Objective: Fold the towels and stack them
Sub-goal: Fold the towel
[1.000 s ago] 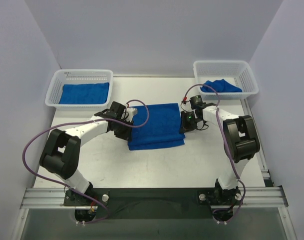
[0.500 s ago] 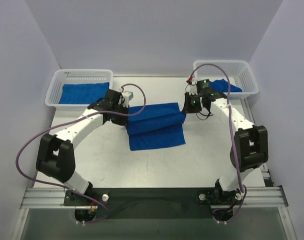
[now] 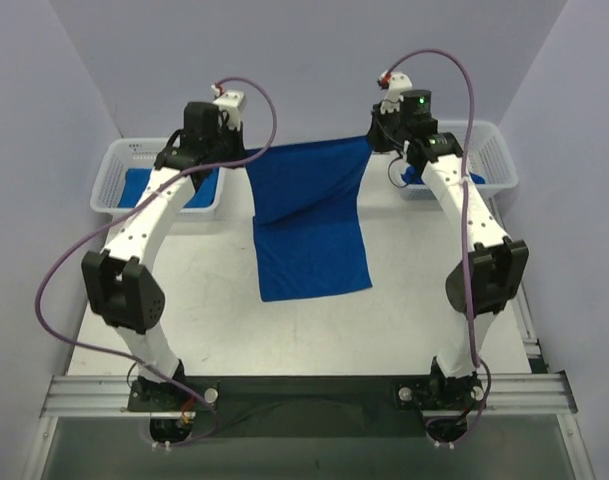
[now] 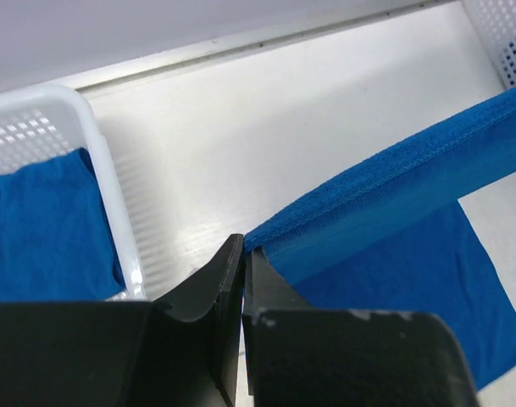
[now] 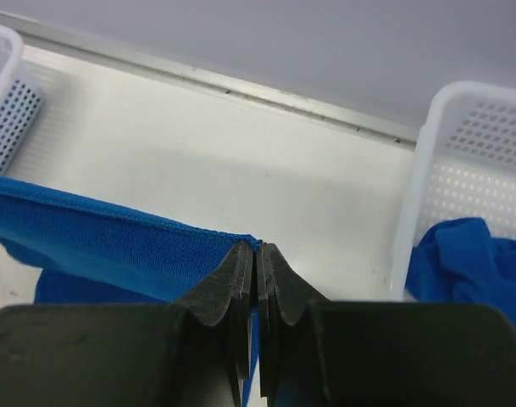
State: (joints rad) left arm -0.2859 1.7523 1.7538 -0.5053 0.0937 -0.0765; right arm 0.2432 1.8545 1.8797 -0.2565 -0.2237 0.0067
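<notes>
Pale lilac walls [image 3: 304,70] stand around a white table [image 3: 184,300], and over the middle of this table one royal-blue towel, the hanging towel [image 3: 309,225], is stretched between the two arms. The left gripper [image 4: 241,248] is at the upper left corner of the hanging towel, and its jaws are pressed together on the hemmed edge there. The right gripper [image 5: 258,248] is at the upper right corner, also with its jaws closed tight on the hem. Between these two corners the top edge runs almost straight and taut, raised above the table. From this edge the cloth falls down, and its lower part lies flat on the table on the side toward the arm bases; a slanted crease crosses its upper half. To the left of the hanging towel, just beside the left arm, stands a left basket [image 3: 109,190] of white mesh plastic, and a flat towel [image 3: 144,188] of the same blue lies inside it. To the right of the hanging towel stands a right basket [image 3: 496,150] of the same kind, and a crumpled towel [image 5: 461,254] rests in it behind the right arm.
</notes>
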